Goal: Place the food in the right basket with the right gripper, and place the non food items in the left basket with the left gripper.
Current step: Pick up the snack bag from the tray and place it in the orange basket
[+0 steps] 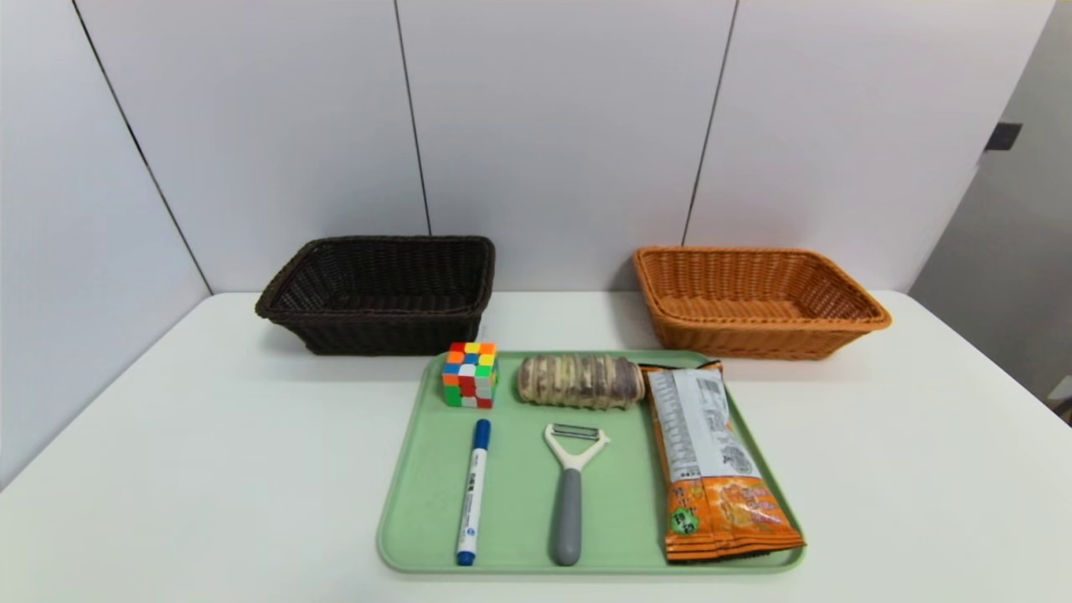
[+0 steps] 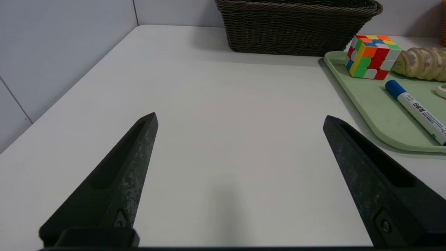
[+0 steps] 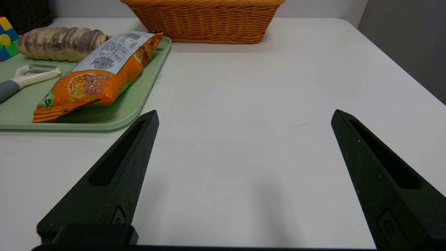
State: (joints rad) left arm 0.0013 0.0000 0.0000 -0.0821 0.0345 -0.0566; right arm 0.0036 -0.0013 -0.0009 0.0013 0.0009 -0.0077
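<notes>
Nearest lay the left gripper's (image 2: 240,115) and right gripper's (image 3: 245,111) fingers, spread wide and empty above the surface (image 1: 209,469).
On the green tray (image 1: 523,494), the snack bag (image 1: 708,469) looked light, crinkly and crushable, best pinched gently mid-length; the bread roll (image 1: 580,382) seemed soft; the peeler (image 1: 569,511), marker (image 1: 473,494) and puzzle cube (image 1: 470,375) looked stiff.

The dark basket (image 1: 394,331) and the orange-tan basket (image 1: 754,339) look woven, ridged and rough, with a faint sheen. The tray (image 1: 523,502) looks like smooth, satin plastic. The snack bag (image 1: 712,461) is crinkled, glossy film; the bread roll (image 1: 580,381) is matt and ridged. The puzzle cube (image 1: 470,375) and marker (image 1: 473,494) look like smooth plastic. The peeler (image 1: 569,511) has a matt grey handle and a metal-looking blade.
</notes>
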